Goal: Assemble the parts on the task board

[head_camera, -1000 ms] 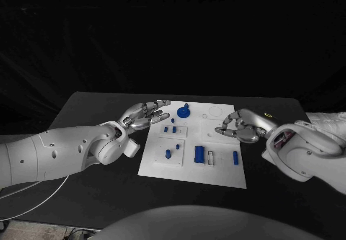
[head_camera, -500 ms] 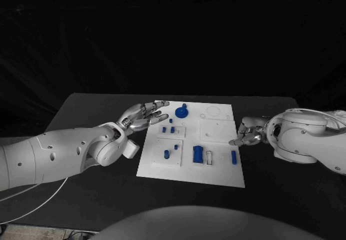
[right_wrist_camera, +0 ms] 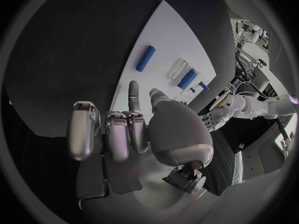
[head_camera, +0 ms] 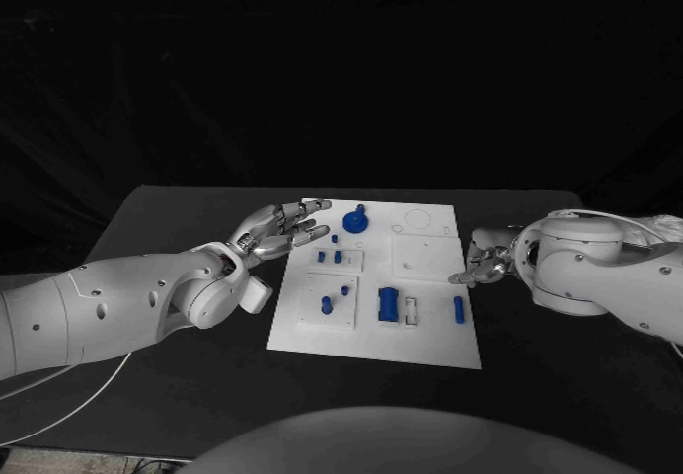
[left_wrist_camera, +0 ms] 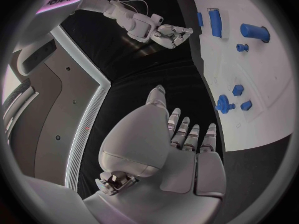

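While the black tabletop [head_camera: 186, 212] lies under a dark backdrop that hides the room beyond, the white task board [head_camera: 427, 346] sits at its middle, between the two arms. On the board the blue parts stand in several spots: a gear-shaped part [head_camera: 357, 219] near the far edge, two small pegs [head_camera: 329, 256] in a raised square, a stubby peg [head_camera: 329, 304] below them, a larger block [head_camera: 389, 303] near the middle and a slim bar [head_camera: 458, 309] toward the robot's right edge.

The left hand [head_camera: 280, 229] hovers just beside the board's far left corner, palm facing the robot, fingers [left_wrist_camera: 187, 134] spread and holding nothing. The right hand [head_camera: 482, 262] sits just off the board's right edge, partly hidden behind its own arm; in the right wrist view its fingers [right_wrist_camera: 118, 134] are curled inward with nothing in them.

Compared with a second ago, the right hand has drawn back from over the board to its edge, and the right arm has swung in front of it. The left hand and the parts lie as before
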`<state>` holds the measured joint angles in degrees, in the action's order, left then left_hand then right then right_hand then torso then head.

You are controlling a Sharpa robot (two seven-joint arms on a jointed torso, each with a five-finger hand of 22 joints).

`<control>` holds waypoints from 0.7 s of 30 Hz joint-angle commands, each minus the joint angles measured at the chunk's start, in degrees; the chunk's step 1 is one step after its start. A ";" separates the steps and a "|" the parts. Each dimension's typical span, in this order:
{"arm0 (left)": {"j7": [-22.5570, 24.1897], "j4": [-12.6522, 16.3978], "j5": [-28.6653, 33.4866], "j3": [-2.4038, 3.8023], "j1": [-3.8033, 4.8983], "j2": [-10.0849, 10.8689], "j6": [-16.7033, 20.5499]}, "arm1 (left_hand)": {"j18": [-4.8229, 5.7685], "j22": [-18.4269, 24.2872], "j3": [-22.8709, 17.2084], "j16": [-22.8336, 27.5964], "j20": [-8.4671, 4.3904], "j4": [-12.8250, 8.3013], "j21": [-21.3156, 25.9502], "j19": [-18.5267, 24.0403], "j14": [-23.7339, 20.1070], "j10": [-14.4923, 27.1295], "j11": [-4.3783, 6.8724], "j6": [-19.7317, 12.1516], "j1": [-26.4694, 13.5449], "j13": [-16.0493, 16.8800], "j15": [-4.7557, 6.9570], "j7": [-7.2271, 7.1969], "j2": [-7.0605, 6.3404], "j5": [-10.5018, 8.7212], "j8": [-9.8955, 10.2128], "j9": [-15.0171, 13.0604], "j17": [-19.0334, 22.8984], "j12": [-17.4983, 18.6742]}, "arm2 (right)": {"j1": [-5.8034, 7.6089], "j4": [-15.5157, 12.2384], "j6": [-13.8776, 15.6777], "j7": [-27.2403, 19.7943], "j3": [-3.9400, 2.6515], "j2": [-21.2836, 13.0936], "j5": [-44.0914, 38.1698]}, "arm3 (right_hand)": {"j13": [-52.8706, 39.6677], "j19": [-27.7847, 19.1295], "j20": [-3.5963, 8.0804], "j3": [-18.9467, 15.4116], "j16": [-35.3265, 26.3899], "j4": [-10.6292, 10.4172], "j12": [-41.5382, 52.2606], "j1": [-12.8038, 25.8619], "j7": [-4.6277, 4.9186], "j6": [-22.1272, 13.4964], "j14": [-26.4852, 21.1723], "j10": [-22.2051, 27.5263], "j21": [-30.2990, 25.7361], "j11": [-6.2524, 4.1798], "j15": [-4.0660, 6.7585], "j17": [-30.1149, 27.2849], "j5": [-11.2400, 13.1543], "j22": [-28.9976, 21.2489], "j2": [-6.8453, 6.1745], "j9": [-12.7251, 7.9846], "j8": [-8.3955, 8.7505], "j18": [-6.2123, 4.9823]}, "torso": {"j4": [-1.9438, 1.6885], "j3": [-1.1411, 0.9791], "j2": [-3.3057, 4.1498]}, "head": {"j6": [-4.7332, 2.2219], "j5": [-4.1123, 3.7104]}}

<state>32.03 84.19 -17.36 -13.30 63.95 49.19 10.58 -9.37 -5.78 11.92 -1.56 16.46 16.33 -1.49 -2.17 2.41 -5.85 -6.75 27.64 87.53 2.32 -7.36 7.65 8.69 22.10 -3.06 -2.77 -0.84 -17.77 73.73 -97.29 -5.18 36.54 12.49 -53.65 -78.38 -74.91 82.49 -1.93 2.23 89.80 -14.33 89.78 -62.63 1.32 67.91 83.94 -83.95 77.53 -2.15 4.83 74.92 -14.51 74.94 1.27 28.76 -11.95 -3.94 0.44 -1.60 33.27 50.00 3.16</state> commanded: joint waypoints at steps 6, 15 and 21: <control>0.57 0.29 -0.60 0.04 0.01 0.01 -1.20 | -1.01 -0.06 0.36 -0.56 0.01 0.12 -0.32 -0.34 0.59 -0.29 -0.59 0.23 0.58 0.13 -0.16 -0.18 -0.02 0.33 -0.12 -0.03 -0.11 -0.62 | -1.66 1.39 0.66 0.93 0.12 1.77 -0.61 | -15.09 0.10 0.53 0.01 0.20 -0.36 0.22 0.74 -0.02 0.44 6.06 -6.05 0.13 -0.45 0.46 15.08 0.33 10.76 0.04 0.07 0.40 0.76 | 0.00 -0.06 0.03 | 0.00 0.10; 0.53 0.48 -0.66 0.04 0.01 0.20 -0.98 | -0.99 -0.04 0.43 -0.67 0.02 0.15 -0.33 -0.36 0.72 -0.42 -0.75 0.36 0.64 0.16 -0.23 -0.18 -0.05 0.36 -0.14 -0.05 -0.15 -0.86 | -2.97 2.29 -0.41 1.16 0.14 2.25 -3.44 | -15.09 0.07 0.63 0.18 0.20 -0.03 0.22 0.57 0.00 0.15 6.06 -6.05 -0.05 -0.46 0.54 15.08 -0.13 10.71 -0.05 0.04 0.78 0.73 | 0.04 -0.05 0.00 | 0.00 0.23; 0.50 0.52 -0.70 0.04 0.01 0.19 -0.96 | -0.99 0.00 0.45 -0.70 0.02 0.15 -0.32 -0.35 0.75 -0.44 -0.79 0.39 0.65 0.16 -0.25 -0.17 -0.06 0.36 -0.15 -0.05 -0.15 -0.88 | -3.15 2.22 -0.92 1.31 0.14 2.24 -5.82 | -15.09 0.12 0.70 0.39 0.20 0.36 0.22 0.31 -0.10 0.47 6.06 -6.05 -0.05 -0.53 0.59 15.08 -0.53 10.73 -0.09 0.16 0.77 0.74 | 0.04 -0.05 -0.04 | 0.00 0.17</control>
<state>32.04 84.53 -17.76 -13.30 63.95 49.44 10.42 -9.37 -5.77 12.08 -2.04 16.46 16.49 -1.49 -2.16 2.64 -6.26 -7.15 27.64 87.51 2.43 -7.59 7.64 8.67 22.09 -3.06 -2.76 -0.89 -18.43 70.65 -95.01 -4.86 37.31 12.62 -51.45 -81.02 -74.91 82.49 -1.52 2.41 89.80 -14.15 89.78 -62.65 1.33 68.26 84.14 -83.95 77.53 -2.15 5.04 74.91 -14.77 74.92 1.28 28.86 -11.51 -3.95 0.48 -1.65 33.26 50.00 3.41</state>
